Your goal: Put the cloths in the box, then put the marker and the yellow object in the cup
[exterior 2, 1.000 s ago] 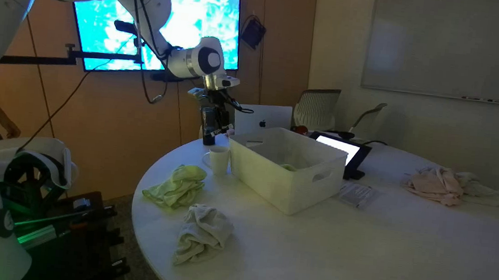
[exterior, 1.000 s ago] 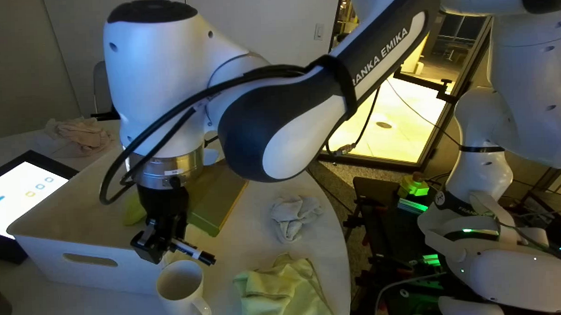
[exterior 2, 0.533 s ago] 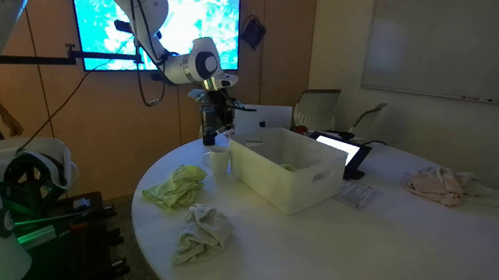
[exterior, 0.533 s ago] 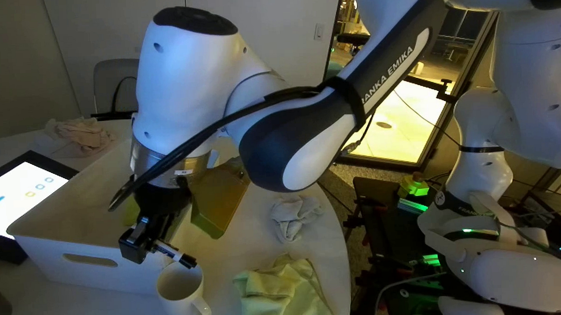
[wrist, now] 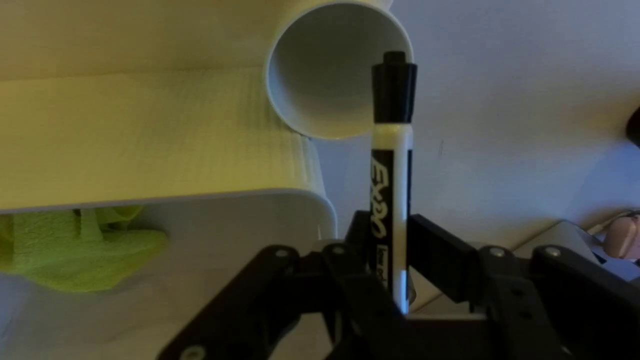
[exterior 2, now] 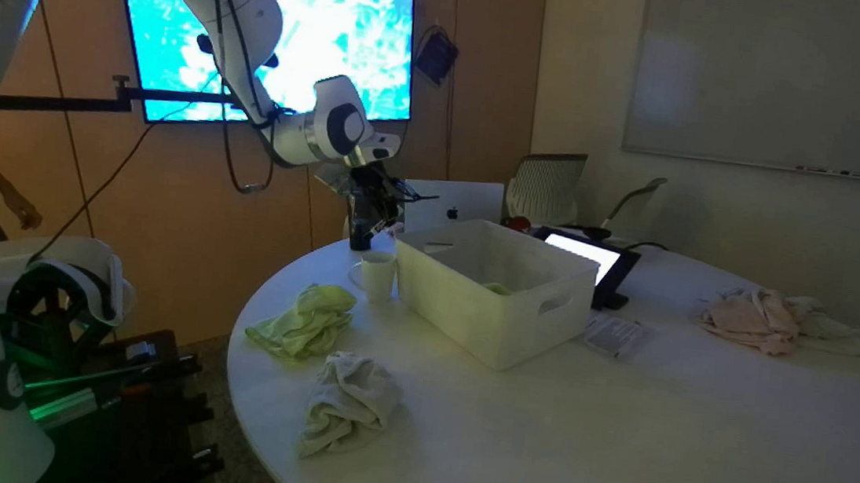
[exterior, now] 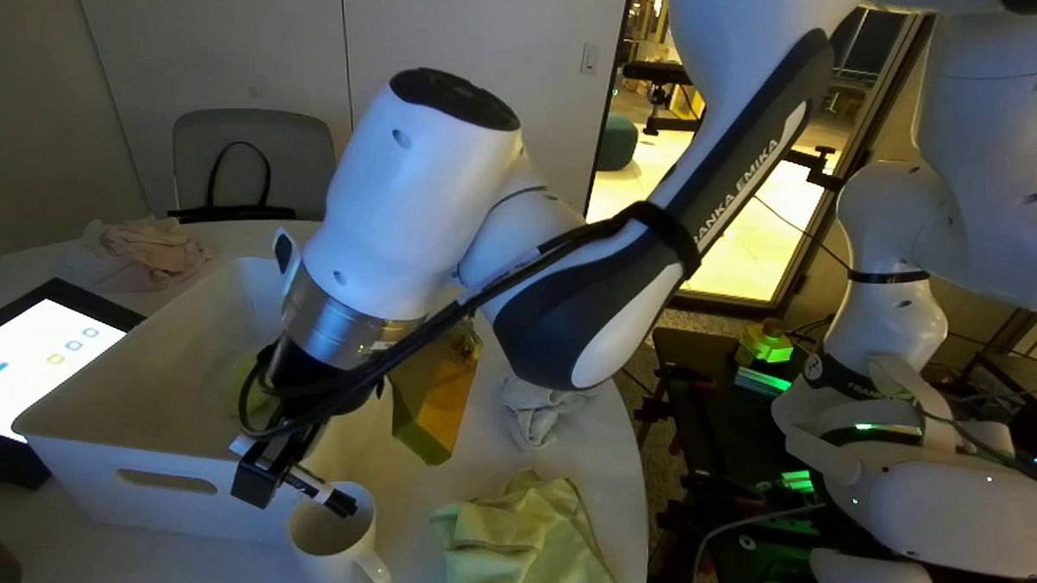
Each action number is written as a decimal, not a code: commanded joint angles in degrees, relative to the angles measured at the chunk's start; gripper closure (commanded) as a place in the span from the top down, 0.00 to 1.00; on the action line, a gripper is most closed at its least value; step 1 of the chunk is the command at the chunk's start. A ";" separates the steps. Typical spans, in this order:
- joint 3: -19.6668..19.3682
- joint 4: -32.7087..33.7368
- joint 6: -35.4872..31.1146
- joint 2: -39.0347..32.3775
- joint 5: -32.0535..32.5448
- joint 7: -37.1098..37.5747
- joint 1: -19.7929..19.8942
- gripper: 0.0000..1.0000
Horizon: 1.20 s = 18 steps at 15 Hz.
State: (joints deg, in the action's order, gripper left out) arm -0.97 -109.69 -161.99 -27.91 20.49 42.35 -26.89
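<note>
My gripper (wrist: 387, 240) is shut on a white and black marker (wrist: 392, 140), its black cap pointing away from the fingers. In an exterior view the gripper (exterior: 288, 481) is beside the white box (exterior: 167, 481), and the tilted marker's cap is over the mouth of the white cup (exterior: 333, 540). In the wrist view the cap overlaps the edge of the cup's mouth (wrist: 335, 70). A yellow-green cloth (wrist: 80, 250) lies in the box. Another yellow-green cloth (exterior: 527, 541) and a grey-white cloth (exterior 2: 351, 403) lie on the table. I cannot make out a separate yellow object.
Pinkish cloths (exterior 2: 754, 320) lie at the far side of the table. A lit tablet (exterior: 38, 369) stands against the box's side. A dark bottle (exterior 2: 359, 223) and a laptop (exterior 2: 453, 204) are behind the cup and box. The round table's edge (exterior: 636, 460) curves past the loose cloths.
The wrist has tilted. The marker's cap end has moved left and down in an exterior view, from beside the cup to over its mouth. Cloths, box and cup have not moved.
</note>
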 commanded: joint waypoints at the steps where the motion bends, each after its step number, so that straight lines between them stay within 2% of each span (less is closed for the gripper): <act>1: -4.47 -3.66 -5.97 1.16 1.79 1.21 -3.70 0.07; 9: -11.57 -5.12 -10.66 0.51 6.17 4.65 -9.22 0.07; 18: -9.45 -3.92 -9.84 -0.28 5.65 1.21 -8.07 0.07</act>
State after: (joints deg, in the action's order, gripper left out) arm -10.77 -114.20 -170.95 -28.05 25.75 44.49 -35.18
